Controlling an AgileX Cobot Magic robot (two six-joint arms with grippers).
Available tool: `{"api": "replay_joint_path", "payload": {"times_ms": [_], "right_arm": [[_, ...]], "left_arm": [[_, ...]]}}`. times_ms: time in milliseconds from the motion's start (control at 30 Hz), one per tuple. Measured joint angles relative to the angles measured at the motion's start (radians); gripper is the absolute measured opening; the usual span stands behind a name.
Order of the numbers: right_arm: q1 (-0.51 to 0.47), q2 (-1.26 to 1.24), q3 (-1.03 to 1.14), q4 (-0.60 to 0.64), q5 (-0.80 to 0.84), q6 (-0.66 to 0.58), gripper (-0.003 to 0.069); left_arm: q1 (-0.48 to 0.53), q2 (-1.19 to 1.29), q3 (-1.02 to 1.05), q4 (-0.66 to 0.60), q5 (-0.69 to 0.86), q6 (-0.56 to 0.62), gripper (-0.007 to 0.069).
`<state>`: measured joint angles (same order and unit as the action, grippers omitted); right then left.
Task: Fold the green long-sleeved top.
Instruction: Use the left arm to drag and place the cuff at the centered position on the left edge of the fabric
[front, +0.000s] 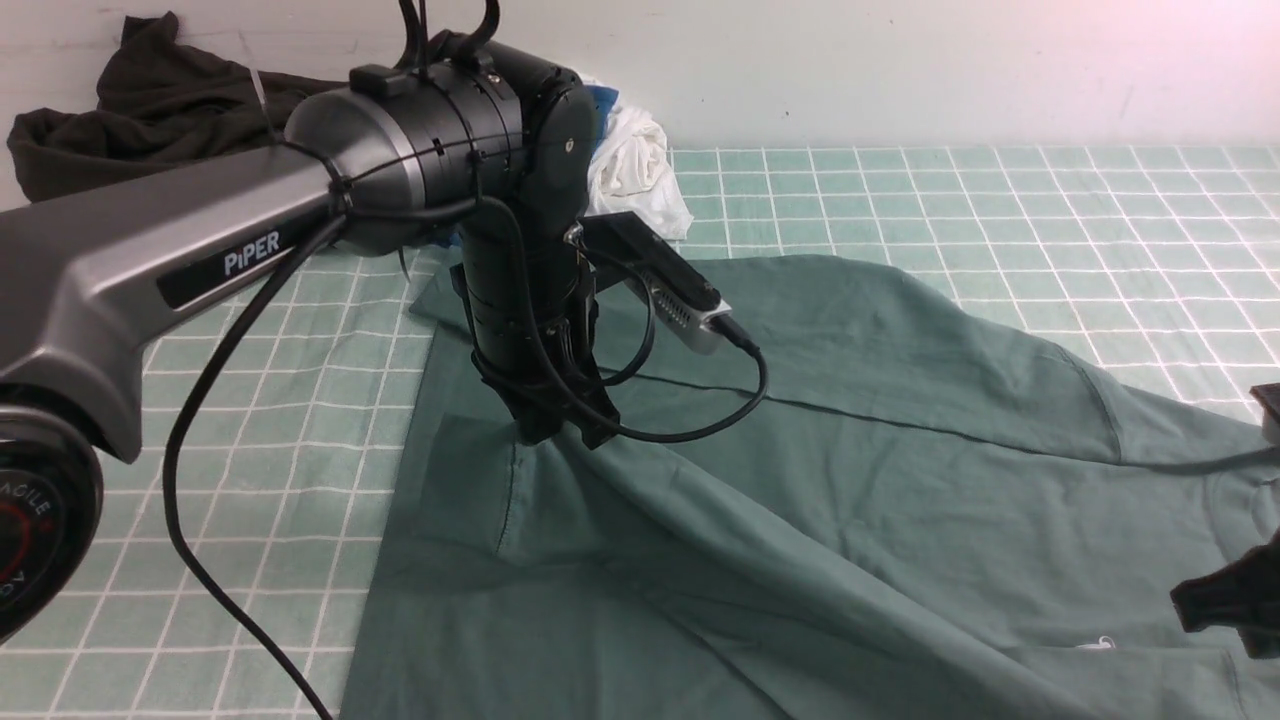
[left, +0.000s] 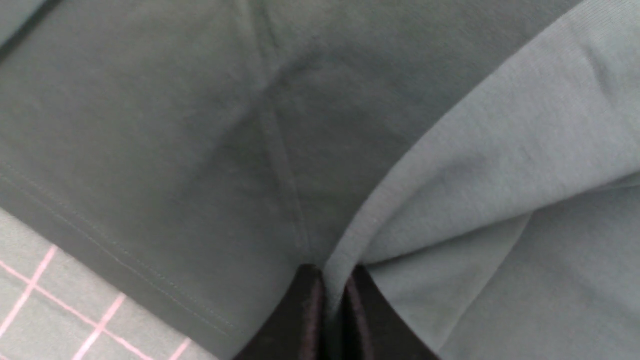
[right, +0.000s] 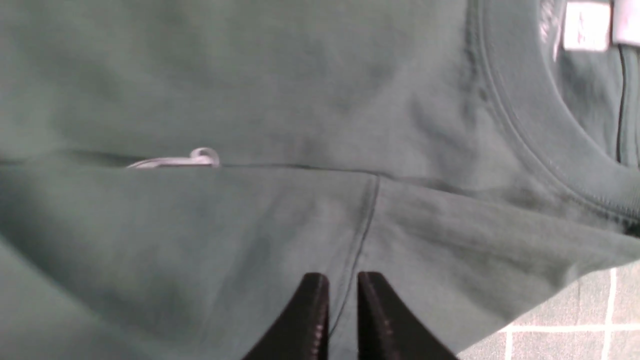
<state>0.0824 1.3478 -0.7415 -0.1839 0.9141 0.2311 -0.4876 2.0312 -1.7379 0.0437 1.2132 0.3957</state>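
The green long-sleeved top (front: 850, 450) lies spread over the checked table, partly doubled over, with a taut ridge running from my left gripper toward the lower right. My left gripper (front: 555, 435) points down near the top's left hem and is shut on a raised fold of the top (left: 450, 150); the jaws (left: 334, 280) pinch that fold. My right gripper (front: 1205, 600) is at the right edge, its jaws (right: 343, 285) close together over a shoulder seam of the top (right: 250, 75). A small white logo (right: 175, 160) and the ribbed collar (right: 525, 125) lie just beyond it.
A blackish-green garment (front: 120, 110) is heaped at the back left against the wall. A crumpled white cloth (front: 635, 165) lies behind my left arm. The teal checked table cover (front: 1000, 200) shows at the back right and on the left.
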Motion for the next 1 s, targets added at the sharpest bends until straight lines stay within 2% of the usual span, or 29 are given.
{"api": "replay_joint_path", "payload": {"times_ms": [133,233,367,467,667,700,733,867,933,1000], "right_arm": [[-0.04,0.089,0.0,-0.004,-0.034,0.043,0.0293],[-0.045,0.15,0.0,-0.011,-0.088,0.073,0.0374],[-0.045,0.216,0.0,-0.011,-0.146,0.099,0.0409],[-0.045,0.261,0.0,-0.014,-0.173,0.103,0.0406],[-0.045,0.277,-0.007,-0.012,-0.174,0.107,0.0316],[-0.045,0.279,-0.009,-0.014,-0.175,0.107,0.0267],[-0.045,0.279,-0.009,-0.014,-0.175,0.107,0.026],[-0.045,0.284,-0.011,-0.039,-0.166,0.111,0.0075],[-0.045,0.281,-0.011,-0.056,-0.157,0.122,0.0025],[-0.045,0.273,-0.011,-0.071,-0.136,0.134,0.0009]], "left_arm": [[0.033,0.0,0.0,-0.052,0.0,0.0,0.0016],[0.058,0.0,0.0,-0.088,0.0,0.0,0.0016],[0.08,0.001,0.0,-0.126,0.001,0.003,0.0016],[0.088,0.001,0.0,-0.142,0.002,0.004,0.0016],[0.088,0.003,0.0,-0.15,0.003,0.021,0.0016],[0.088,0.003,0.0,-0.158,0.003,0.028,0.0016],[0.088,0.003,0.0,-0.159,0.003,0.031,0.0016],[0.089,0.003,0.0,-0.169,0.003,0.046,0.0016],[0.089,0.003,0.0,-0.172,0.003,0.047,0.0016],[0.089,0.003,0.0,-0.175,0.003,0.047,0.0016]]}}
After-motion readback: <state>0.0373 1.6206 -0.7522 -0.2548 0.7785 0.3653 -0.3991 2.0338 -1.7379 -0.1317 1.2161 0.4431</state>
